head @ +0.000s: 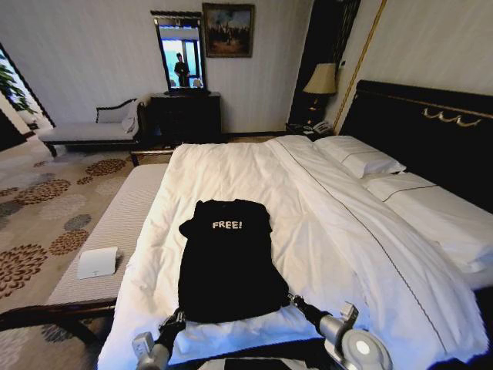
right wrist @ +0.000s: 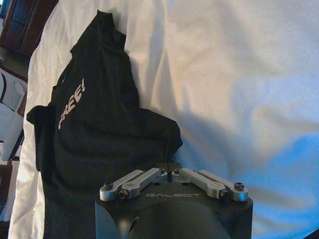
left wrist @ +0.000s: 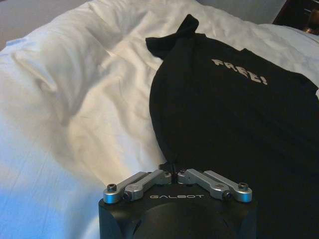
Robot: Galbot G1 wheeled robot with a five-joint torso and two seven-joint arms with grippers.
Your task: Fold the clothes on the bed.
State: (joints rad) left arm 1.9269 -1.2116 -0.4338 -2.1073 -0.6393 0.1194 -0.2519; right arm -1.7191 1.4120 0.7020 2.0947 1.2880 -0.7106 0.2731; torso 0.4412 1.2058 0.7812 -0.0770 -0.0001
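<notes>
Hem corners of the black T-shirt (head: 229,262) are pinched by left gripper (head: 176,317) and right gripper (head: 295,302), fingers clenched on fabric. Shirt is laid chest-up mid-bed (head: 339,223); a lengthwise fold appears underway. Next, both corners likely need carrying evenly toward the collar.

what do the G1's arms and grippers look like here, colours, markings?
Both alike. Left gripper and right gripper: matte black rounded housing with "GALBOT" in small grey letters, silver metal linkage bars with black screws, short black tips. From the head, the forearms end in black segments; the right arm has silver-grey joint covers with a round white cap, the left arm a grey collar.
</notes>
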